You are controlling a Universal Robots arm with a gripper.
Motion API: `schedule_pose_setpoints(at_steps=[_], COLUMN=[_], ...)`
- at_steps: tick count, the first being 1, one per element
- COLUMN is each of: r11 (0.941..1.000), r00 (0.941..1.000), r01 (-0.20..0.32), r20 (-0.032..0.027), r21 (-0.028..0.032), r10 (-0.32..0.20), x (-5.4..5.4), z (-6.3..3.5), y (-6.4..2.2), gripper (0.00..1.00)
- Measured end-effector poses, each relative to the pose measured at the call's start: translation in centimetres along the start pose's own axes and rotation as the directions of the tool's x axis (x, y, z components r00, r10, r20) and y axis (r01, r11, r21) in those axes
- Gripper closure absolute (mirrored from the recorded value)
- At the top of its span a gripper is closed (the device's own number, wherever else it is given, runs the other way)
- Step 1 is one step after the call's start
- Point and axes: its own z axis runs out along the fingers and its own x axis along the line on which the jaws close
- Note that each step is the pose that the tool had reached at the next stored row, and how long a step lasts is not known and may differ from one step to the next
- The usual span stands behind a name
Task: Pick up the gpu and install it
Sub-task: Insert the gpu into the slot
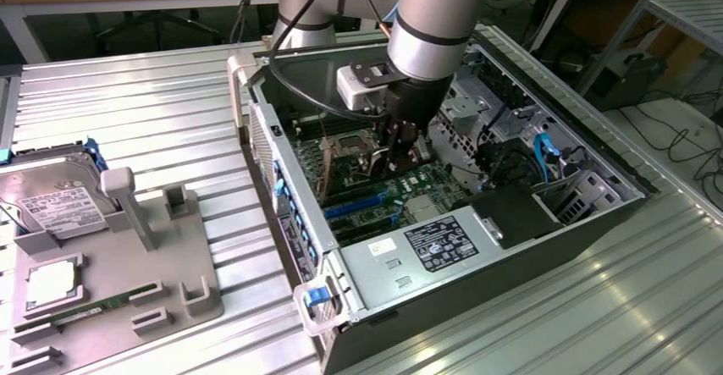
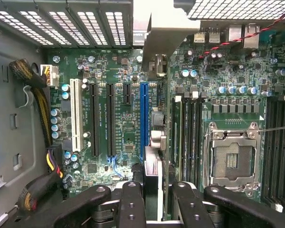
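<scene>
Step in hand: installation stage, judged from the grip and from the position inside the chassis; pick-up already done.
End effector [image 2: 157, 192]: closed on the gpu [image 2: 153, 178], one black finger on each side of the card.
Location of gpu: inside the open computer case [image 1: 486, 248], held edge-on above the motherboard [image 2: 126, 95], long edge running parallel to the expansion slots.
Bracket end: pale metal bracket strip [image 2: 164, 38] towards the perforated rear wall of the case.
Relation to slots: card line just beside the blue slot [image 2: 144, 118], on the side nearer the CPU socket [image 2: 232, 159]; white slot [image 2: 76, 116] and the black slots well apart from it.
Seating: cannot tell whether the card's contact edge is already in a slot or only above one, since the card hides whatever lies directly under it.
Arm: reaching down into the case from above in the exterior view, wrist low between the case walls.
Elsewhere: hard drive [image 1: 51, 201] resting in a grey fixture [image 1: 147, 256] on the desk [image 1: 147, 96], at the exterior view's left, well apart from the case.
Demand of the next move (judgement): contact edge square over its slot along the full length, bracket strip lined up with the rear opening, straight even pressure, no tilt.
Risk (judgement): angled entry likely to jam the card or strain the slot; nearby cables and upright components close to the fingers.
</scene>
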Motion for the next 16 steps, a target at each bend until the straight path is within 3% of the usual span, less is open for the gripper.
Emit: schedule_pose_setpoints(at_steps=[16], r11=[1.0000], r00=[1.0000], r01=[0.000], r20=[-0.0001], r21=[-0.0001], r10=[0.000], x=[0.01], z=[0.45], y=[0.78], gripper=[0.72])
